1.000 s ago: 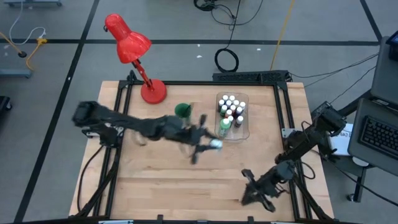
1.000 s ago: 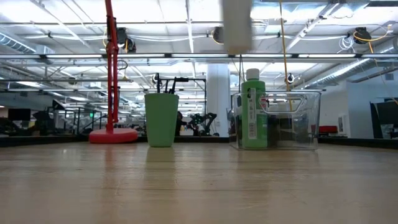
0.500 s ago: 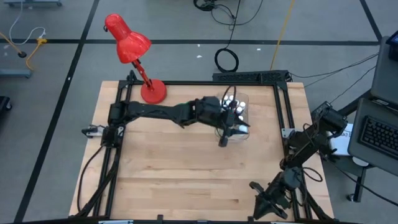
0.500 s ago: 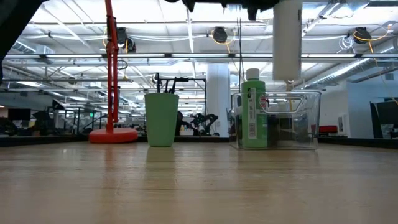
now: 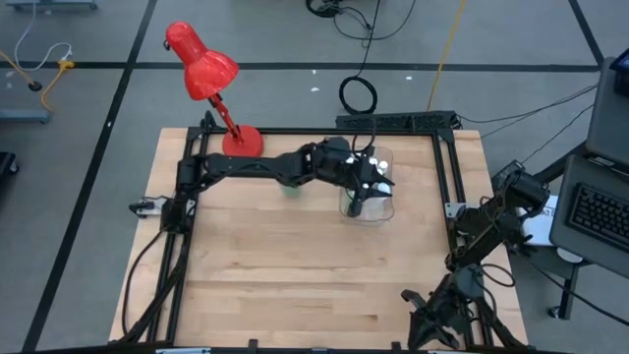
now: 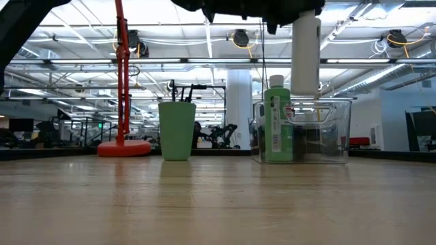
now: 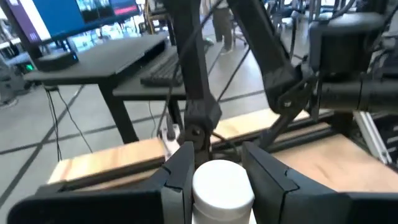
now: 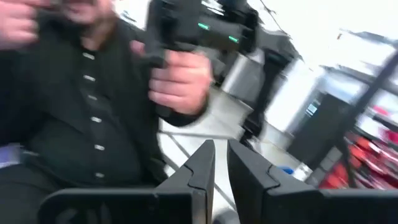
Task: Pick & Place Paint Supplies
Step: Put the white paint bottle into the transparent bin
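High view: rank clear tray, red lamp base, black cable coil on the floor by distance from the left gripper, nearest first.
1. Clear tray: directly under the left gripper, which holds the white bottle over it.
2. Black cable coil: on the floor beyond the table's far edge.
3. Red lamp base: far-left part of the table, back along the arm.

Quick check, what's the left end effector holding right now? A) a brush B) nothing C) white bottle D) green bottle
C: the left end effector is clamped on the white bottle, which hangs above the clear tray; the green bottle stands in the tray.
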